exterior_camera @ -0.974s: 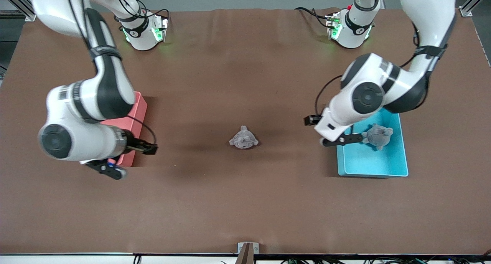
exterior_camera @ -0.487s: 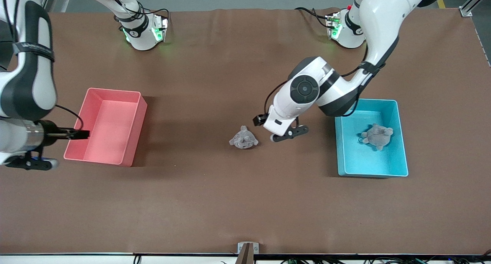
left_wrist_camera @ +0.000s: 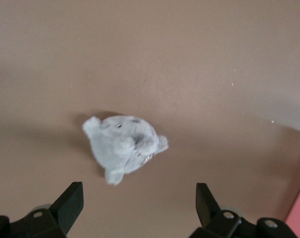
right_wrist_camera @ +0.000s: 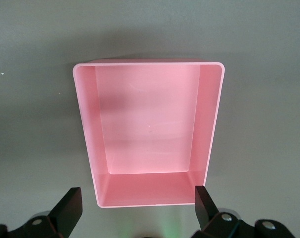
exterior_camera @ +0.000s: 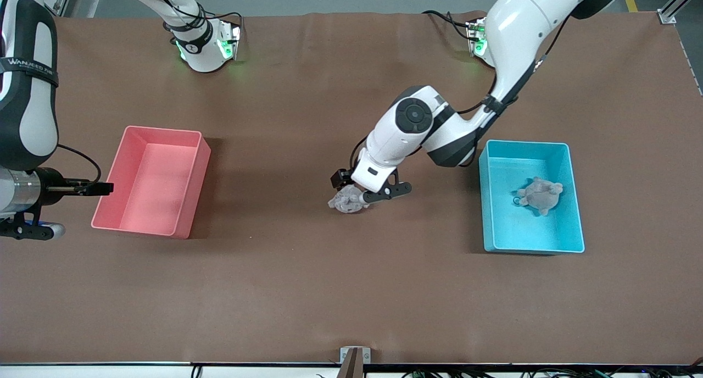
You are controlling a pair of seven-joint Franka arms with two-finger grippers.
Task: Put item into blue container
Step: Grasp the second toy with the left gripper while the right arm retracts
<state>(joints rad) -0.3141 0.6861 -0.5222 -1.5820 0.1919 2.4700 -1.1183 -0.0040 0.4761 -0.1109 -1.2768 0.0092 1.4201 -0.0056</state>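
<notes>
The left gripper [exterior_camera: 367, 195] has swung from the blue bin [exterior_camera: 574, 202] to over the grey toy [exterior_camera: 345, 200], fingers open, ready to grasp. The right gripper [exterior_camera: 33, 232] waits, open.

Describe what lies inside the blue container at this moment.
One grey plush toy lies on the floor of the blue container, roughly in the middle. The rest of the floor shows bare; nothing covers it.

Both arms wear glossy white shells with black joint bands and round black caps. Thin black cables loop along the links. Green lights glow at the bases. The left claw [exterior_camera: 369, 195] and right claw [exterior_camera: 33, 231] have black fingers.
</notes>
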